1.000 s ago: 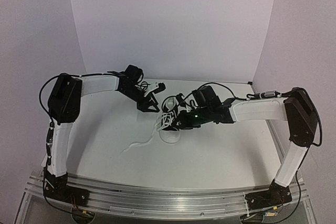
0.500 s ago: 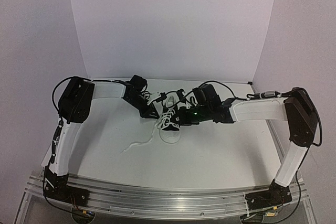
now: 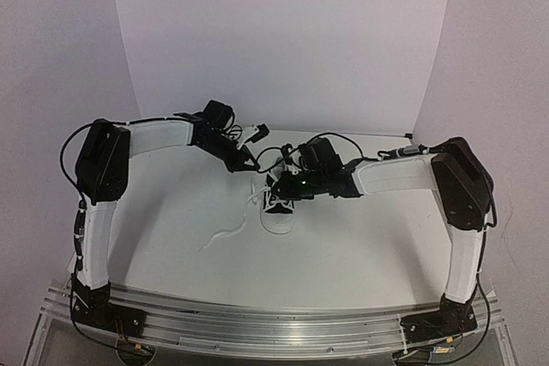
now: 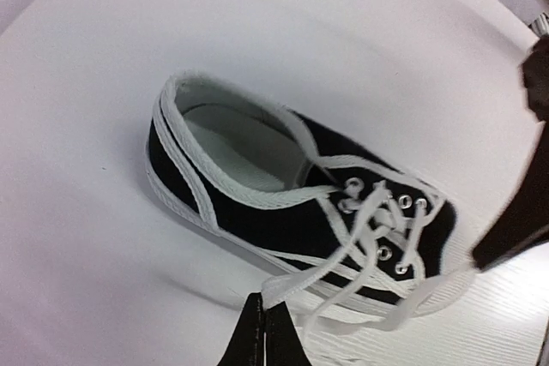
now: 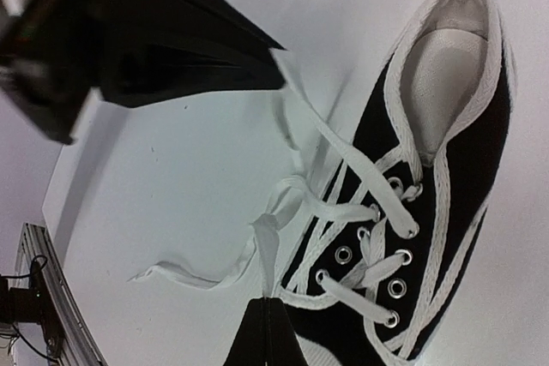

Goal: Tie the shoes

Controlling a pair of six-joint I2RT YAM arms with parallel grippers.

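Note:
The shoe (image 3: pixel 279 212) is a small black sneaker with a white sole, standing mid-table, toe toward the near edge. In the left wrist view the shoe (image 4: pixel 292 203) lies just beyond my left gripper (image 4: pixel 264 304), which is shut on a white lace (image 4: pixel 343 259) running up to the eyelets. From above, the left gripper (image 3: pixel 250 165) sits just left of the shoe's heel end. My right gripper (image 5: pixel 268 304) is shut on another lace strand (image 5: pixel 273 250) beside the shoe (image 5: pixel 446 212). From above, the right gripper (image 3: pixel 279 186) hovers over the shoe's laces. The left gripper's fingers (image 5: pixel 214 62) reach in from the upper left.
A loose lace tail (image 3: pixel 225 236) trails left of the shoe across the white table (image 3: pixel 360 246). White walls (image 3: pixel 283 40) enclose the back and sides. The right arm's fingers (image 4: pixel 519 225) show at the right edge of the left wrist view.
The left gripper has gone from open to shut on a lace and drawn back a little. The right arm has shifted left and toward the back, its gripper staying shut on its lace.

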